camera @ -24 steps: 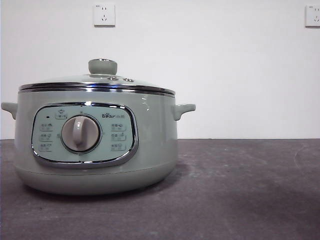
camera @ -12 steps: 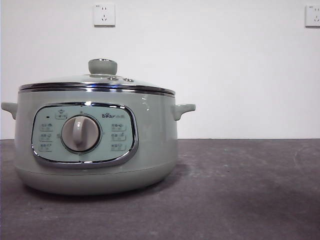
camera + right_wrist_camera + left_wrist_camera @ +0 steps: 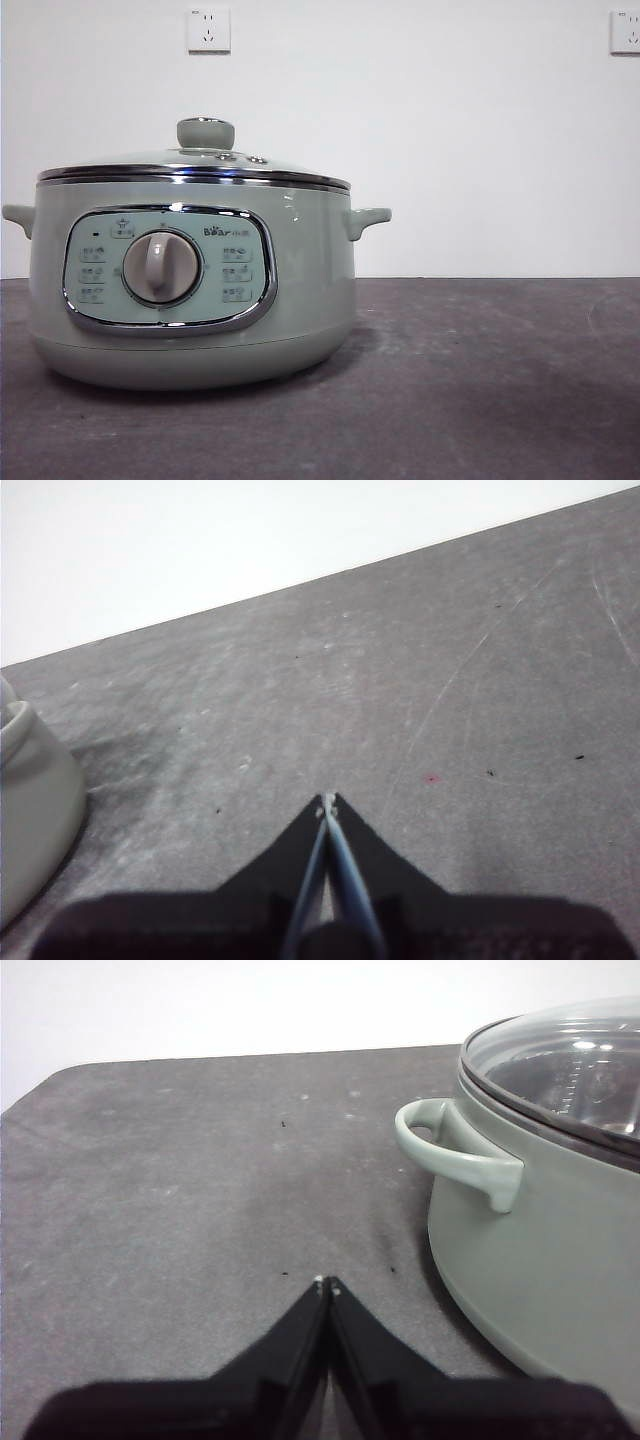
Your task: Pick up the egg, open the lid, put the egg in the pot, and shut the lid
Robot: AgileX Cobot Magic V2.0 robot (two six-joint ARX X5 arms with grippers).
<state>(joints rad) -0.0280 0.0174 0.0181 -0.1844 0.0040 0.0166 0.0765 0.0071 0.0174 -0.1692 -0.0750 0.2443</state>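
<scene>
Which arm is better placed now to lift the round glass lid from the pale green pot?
Probably the left. The left gripper, shut, sees the lid and pot close by; the right gripper, also shut, sees only the pot's edge.

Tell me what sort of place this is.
Probably an indoor test bench, not a kitchen: a lone green electric cooking pot sits on a bare dark grey tabletop against a plain white wall with power sockets.

Lab bench, bare wall [image 3: 450, 150], sockets [image 3: 208, 30]
</scene>
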